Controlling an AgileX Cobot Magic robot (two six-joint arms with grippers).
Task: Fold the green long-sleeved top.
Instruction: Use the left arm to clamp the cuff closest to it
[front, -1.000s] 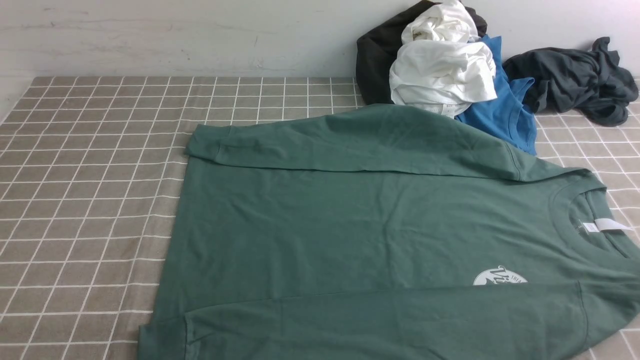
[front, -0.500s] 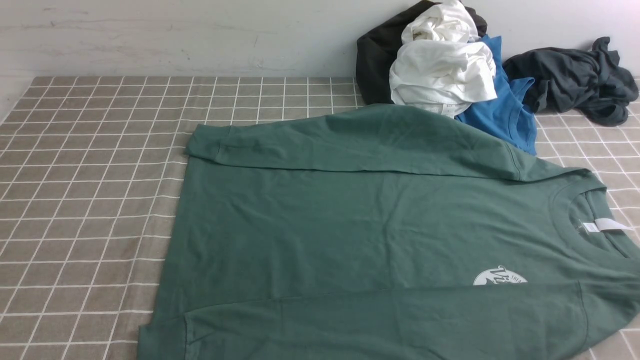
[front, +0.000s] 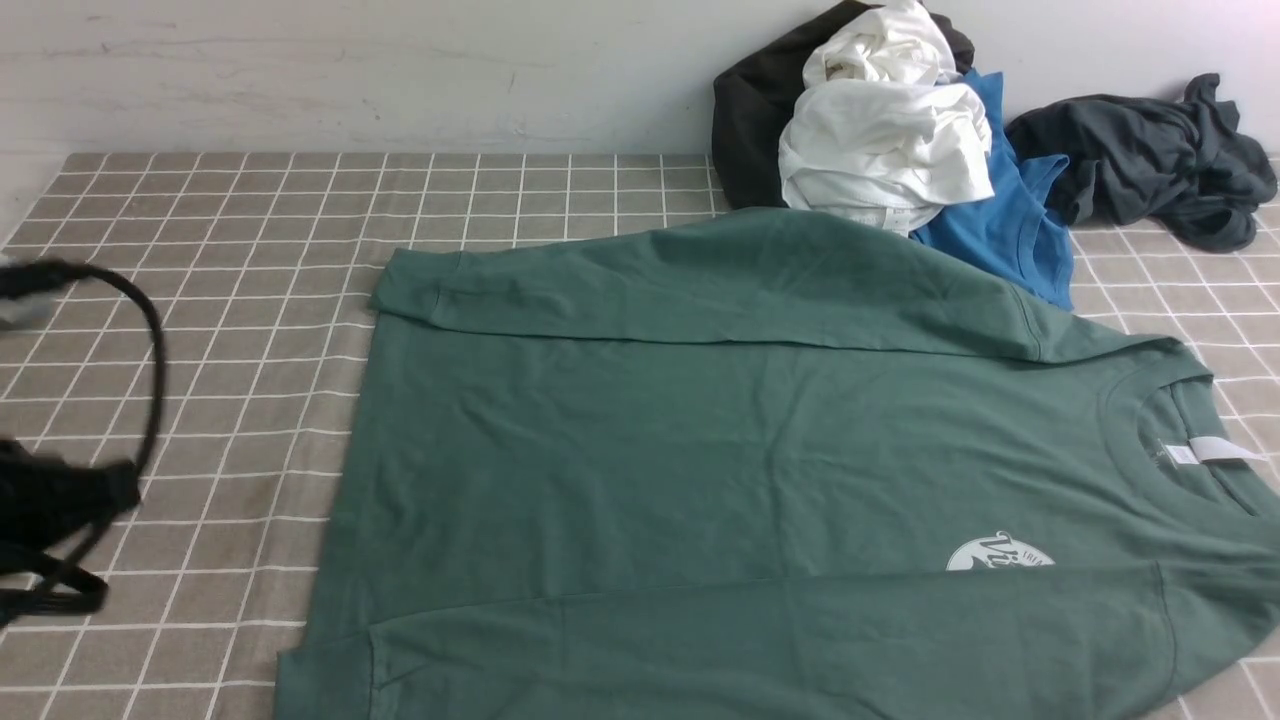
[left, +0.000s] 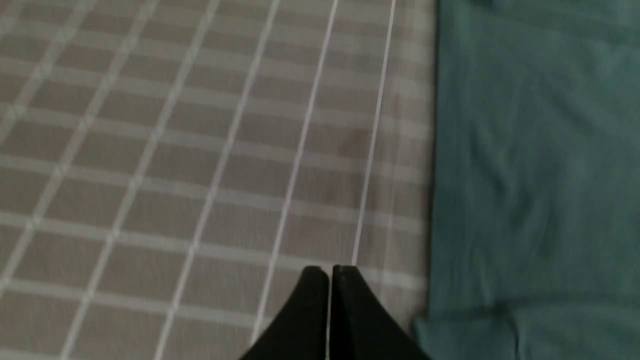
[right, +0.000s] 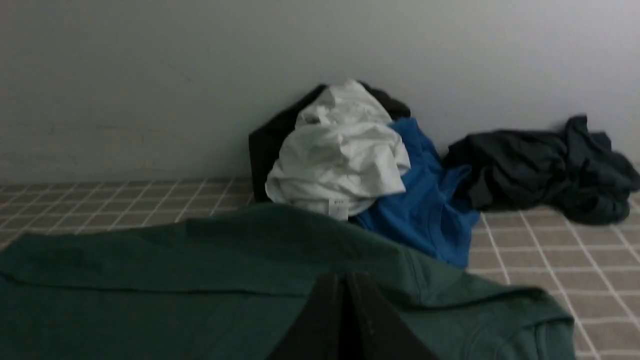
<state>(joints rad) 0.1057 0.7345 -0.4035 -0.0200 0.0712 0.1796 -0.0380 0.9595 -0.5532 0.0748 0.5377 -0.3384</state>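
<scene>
The green long-sleeved top (front: 760, 470) lies flat on the checked tablecloth, neck to the right, with both sleeves folded across the body. Its white neck label (front: 1215, 449) and round chest logo (front: 1000, 553) show. My left arm (front: 55, 505) shows blurred at the left edge, apart from the top. In the left wrist view the left gripper (left: 329, 270) is shut and empty over the cloth, beside the top's hem (left: 540, 150). My right gripper (right: 345, 276) is shut and empty above the top (right: 175, 280); it is out of the front view.
A pile of clothes lies against the back wall: a white garment (front: 880, 140), a black one (front: 750, 110) and a bright blue T-shirt (front: 1010, 230) touching the top's far sleeve. A dark grey garment (front: 1150, 160) lies at the back right. Checked tablecloth (front: 200, 300) covers the table.
My left arm has come into the front view from the left edge. The green top and the clothes pile have not moved.
</scene>
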